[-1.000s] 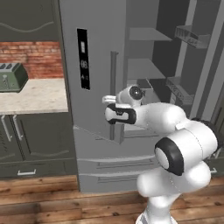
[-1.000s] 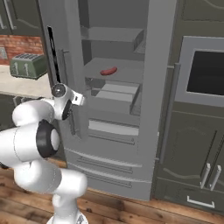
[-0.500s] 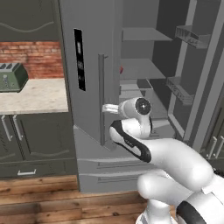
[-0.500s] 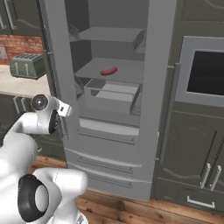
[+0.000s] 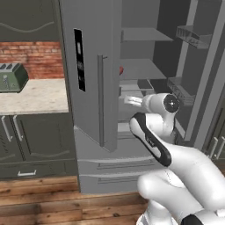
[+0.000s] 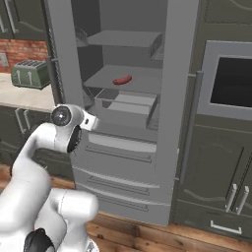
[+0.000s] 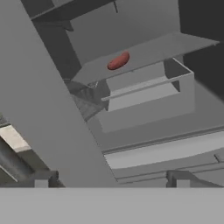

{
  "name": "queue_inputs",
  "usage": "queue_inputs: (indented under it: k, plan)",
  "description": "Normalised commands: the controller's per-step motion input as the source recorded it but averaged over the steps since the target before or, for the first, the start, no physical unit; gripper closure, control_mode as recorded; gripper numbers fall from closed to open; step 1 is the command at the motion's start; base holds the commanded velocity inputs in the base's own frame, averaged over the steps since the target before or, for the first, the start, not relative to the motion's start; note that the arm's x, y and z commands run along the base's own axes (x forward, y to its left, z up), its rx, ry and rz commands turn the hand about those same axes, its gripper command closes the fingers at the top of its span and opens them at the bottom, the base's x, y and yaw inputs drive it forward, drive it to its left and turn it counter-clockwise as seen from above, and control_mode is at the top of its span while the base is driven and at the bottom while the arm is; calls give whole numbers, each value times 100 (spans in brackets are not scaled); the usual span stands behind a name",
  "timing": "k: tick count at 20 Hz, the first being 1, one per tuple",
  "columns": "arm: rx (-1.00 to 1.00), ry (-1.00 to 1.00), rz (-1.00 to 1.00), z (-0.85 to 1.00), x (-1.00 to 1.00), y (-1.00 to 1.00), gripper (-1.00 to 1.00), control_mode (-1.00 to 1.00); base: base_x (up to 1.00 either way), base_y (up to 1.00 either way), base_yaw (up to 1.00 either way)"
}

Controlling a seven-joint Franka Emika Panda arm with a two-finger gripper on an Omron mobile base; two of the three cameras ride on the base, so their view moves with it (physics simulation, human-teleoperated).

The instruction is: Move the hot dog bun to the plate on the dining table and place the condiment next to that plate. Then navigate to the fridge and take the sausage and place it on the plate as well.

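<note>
While our end effector [image 7: 109, 179] stands wide open with nothing between its fingertips [image 7: 41, 178], we face the open fridge [image 6: 128, 123]. On the middle shelf [image 6: 142, 76] lies the red sausage [image 6: 122, 79], well apart from us, above a grey drawer [image 6: 129, 104]. Off to the left, a green toaster [image 5: 12, 77] rests on the counter [image 5: 35, 96].

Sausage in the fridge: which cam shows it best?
Hand view. The sausage lies unobstructed on the fridge shelf above the drawer. The right base view also shows it whole but smaller. In the left base view just a red sliver peeks past the fridge door.
</note>
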Motion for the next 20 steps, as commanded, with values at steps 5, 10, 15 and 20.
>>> queue_inputs:
  k: [5,10,15,20]
  plan:
    - [13,1,-4,11,94,-7,-100,-100,0,0,0]
    - [23,5,0,0,75,-2,-100,-100,0,0,0]
    - [29,7,0,-1,37,0,-100,-100,0,0,0]
    - [21,6,0,0,61,43,-100,-100,0,0,0]
